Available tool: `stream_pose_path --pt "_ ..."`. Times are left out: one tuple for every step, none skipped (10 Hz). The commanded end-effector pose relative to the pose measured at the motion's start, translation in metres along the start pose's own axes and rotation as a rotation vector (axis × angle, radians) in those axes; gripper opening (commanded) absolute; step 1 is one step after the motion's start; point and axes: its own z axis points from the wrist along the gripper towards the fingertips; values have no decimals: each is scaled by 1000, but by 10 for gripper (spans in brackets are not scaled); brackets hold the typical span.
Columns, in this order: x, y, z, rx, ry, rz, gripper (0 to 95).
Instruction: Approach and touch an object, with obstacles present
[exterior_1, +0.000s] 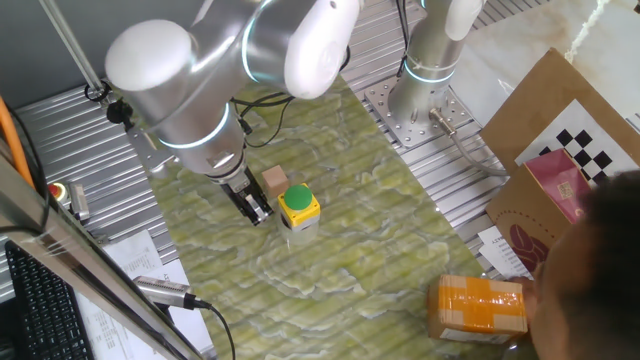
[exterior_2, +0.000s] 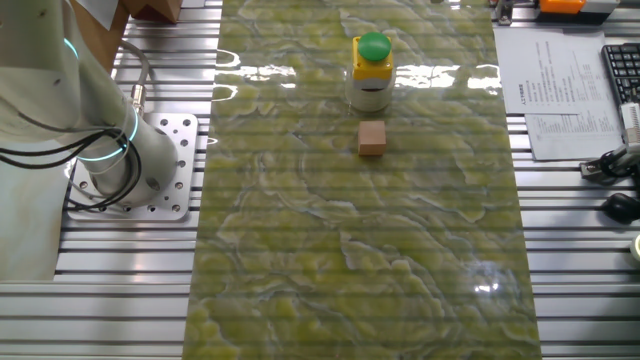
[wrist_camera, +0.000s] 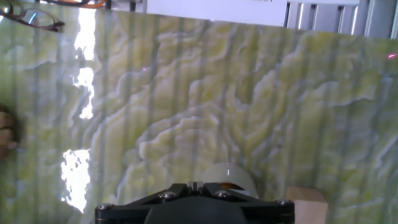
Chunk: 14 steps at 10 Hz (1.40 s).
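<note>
one fixed view, end effector (exterior_1: 256, 208) pressed together nr wood block (exterior_1: 274, 181), btn box (exterior_1: 298, 210) beside

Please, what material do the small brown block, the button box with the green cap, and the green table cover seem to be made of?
The small brown block looks like unfinished wood: matte tan faces, sharp edges. The button box seems moulded plastic: a glossy green cap on a yellow top and a pale base. The table cover looks like a smooth printed sheet in a marble pattern, probably vinyl or laminate, since it mirrors the lamps; real stone cannot be excluded.
</note>
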Motion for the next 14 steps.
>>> stream_pose_path --pt "0 0 0 11 -26 -13 0" --pt "0 0 0 19 -23 -18 0" --pt "0 0 0 20 -31 -45 0" --pt "0 0 0 13 -37 -54 0" --pt "0 0 0 5 -35 -93 0" --pt "0 0 0 4 -34 -93 0" --pt "10 15 12 3 -37 -69 0" --pt "21 39 23 14 -42 -42 0" --pt "26 52 28 17 -40 -35 0" --pt "35 69 36 18 -29 -36 0" --pt "36 67 36 13 -21 -64 0" --pt "38 65 37 12 -19 -68 0" --pt "39 63 40 11 -21 -62 0" --pt "40 60 44 14 -31 -59 0"
